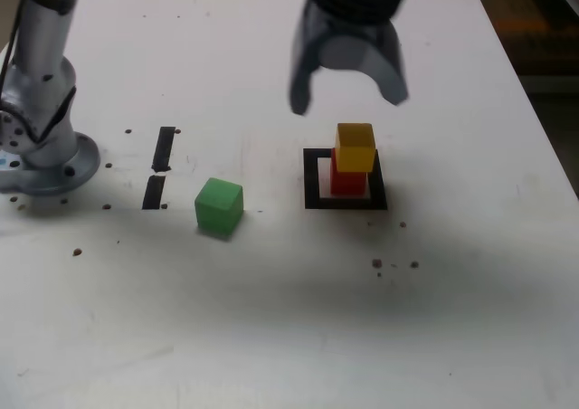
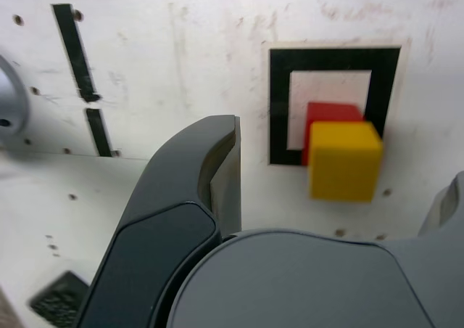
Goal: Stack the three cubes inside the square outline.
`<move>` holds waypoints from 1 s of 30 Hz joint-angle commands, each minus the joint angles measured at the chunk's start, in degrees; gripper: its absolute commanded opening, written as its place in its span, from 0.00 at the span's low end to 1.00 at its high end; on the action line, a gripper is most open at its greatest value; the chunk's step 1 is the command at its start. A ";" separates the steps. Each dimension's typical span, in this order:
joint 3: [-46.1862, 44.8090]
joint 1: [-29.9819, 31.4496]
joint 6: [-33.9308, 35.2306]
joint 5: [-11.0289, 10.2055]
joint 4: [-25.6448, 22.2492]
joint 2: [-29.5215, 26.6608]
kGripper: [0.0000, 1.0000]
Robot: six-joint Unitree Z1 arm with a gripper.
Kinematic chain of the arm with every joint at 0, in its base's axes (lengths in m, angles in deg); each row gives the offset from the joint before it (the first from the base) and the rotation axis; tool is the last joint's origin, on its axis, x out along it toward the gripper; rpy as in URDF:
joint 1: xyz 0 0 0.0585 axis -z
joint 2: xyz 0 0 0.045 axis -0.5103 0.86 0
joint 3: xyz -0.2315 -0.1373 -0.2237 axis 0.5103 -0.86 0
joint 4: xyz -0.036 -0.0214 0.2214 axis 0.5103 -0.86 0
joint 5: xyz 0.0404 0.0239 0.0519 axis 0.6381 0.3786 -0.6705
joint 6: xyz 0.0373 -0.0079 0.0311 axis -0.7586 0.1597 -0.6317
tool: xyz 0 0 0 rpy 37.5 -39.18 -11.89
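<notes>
Yellow cube (image 1: 355, 147) stacked on red cube (image 1: 348, 185) in the square outline (image 1: 312, 178); green cube (image 1: 219, 206) left apart.
The gripper (image 1: 348, 99) is held wide open over the table (image 1: 271, 318), with nothing gripped. Beneath it, the yellow cube is borne by the red cube and is set slightly off its centre; the red cube is framed by the black border. The green cube is seen on the bare table, between the outline and two black strips (image 1: 164, 148), toward the exterior view's left.

Matt grey gripper (image 2: 348, 175); smooth, matt yellow cube (image 2: 345, 161).
</notes>
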 commanded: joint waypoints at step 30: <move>-33.92 14.24 -5.46 5.62 20.45 -7.88 0.97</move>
